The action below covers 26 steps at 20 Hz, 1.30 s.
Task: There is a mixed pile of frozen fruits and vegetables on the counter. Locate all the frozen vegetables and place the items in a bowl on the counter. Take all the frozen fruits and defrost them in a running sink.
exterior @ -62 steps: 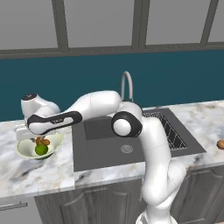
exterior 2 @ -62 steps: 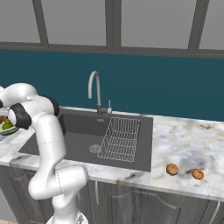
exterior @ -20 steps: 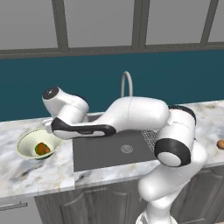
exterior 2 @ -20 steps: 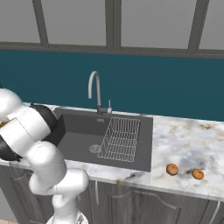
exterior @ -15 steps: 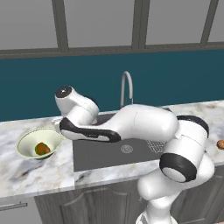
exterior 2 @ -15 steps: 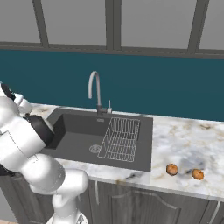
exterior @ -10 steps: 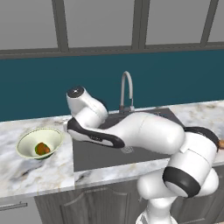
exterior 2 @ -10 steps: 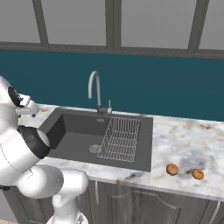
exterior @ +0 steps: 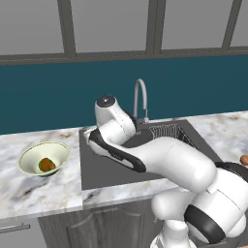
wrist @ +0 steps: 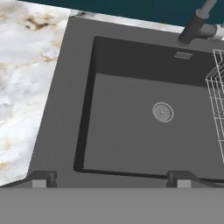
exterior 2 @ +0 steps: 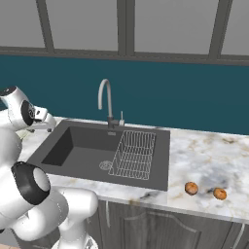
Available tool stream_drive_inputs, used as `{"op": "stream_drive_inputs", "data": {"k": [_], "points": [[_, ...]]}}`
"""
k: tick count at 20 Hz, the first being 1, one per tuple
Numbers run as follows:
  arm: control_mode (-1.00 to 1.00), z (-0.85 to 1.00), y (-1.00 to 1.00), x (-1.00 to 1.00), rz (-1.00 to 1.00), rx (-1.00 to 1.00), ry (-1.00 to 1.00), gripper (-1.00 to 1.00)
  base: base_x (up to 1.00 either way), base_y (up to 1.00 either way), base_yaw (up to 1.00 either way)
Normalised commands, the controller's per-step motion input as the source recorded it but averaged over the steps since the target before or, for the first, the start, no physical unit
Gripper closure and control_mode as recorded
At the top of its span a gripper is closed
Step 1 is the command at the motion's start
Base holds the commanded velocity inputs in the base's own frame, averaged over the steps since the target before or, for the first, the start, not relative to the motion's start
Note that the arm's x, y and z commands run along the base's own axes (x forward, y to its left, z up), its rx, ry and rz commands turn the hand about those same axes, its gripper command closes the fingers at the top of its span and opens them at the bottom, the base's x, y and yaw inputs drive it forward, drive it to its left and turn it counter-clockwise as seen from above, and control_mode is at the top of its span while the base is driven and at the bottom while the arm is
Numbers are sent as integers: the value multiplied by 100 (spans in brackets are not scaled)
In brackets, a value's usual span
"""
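In the hand view, the pincer (wrist: 109, 178) is standing wide and holding nothing, its two dark fingertips (wrist: 42, 178) rising at the bottom edge, well apart from each other. It is hanging over the near rim of the sink (wrist: 131, 127), whose dark grey basin is taking up the middle of that frame, with the round metal drain (wrist: 162, 112) a little right of centre. The base of the faucet (wrist: 196, 27) is showing at the upper right, and the wire rack (wrist: 218, 100) is running along the right edge. The white marble table (wrist: 24, 74) is lying along the left side of the frame.

In the left base view, the bowl (exterior: 34, 156) is sitting on the table at the left middle, just beside the sink's left edge. Inside it, a brown-orange piece (exterior: 47, 164) is resting, with a green piece (exterior: 39, 167) touching its left side.

In the right base view, the two orange fruits are lying on the table at the lower right, well apart from the sink: one (exterior 2: 191, 187) nearer the basin, the other (exterior 2: 220, 193) just beside it towards the right.
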Motion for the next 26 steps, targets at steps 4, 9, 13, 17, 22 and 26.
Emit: {"op": "stream_drive_inputs", "data": {"k": [4, 9, 13, 17, 22, 26], "points": [[-100, 23, -38, 0, 0, 0, 9, -100, 0, 0, 0], [-100, 14, -38, -7, 0, -2, 6, -100, 0, 0, 0], [-100, 3, -44, -16, 0, -2, 5, -100, 0, 0, 0], [-100, 0, -45, -15, 0, -3, 4, -100, 0, 0, 0], [-100, 0, -54, -11, -1, -1, 1, -100, 0, 0, 0], [-100, 0, -58, 0, 1, 0, 0, -100, 0, 0, 0]]}}
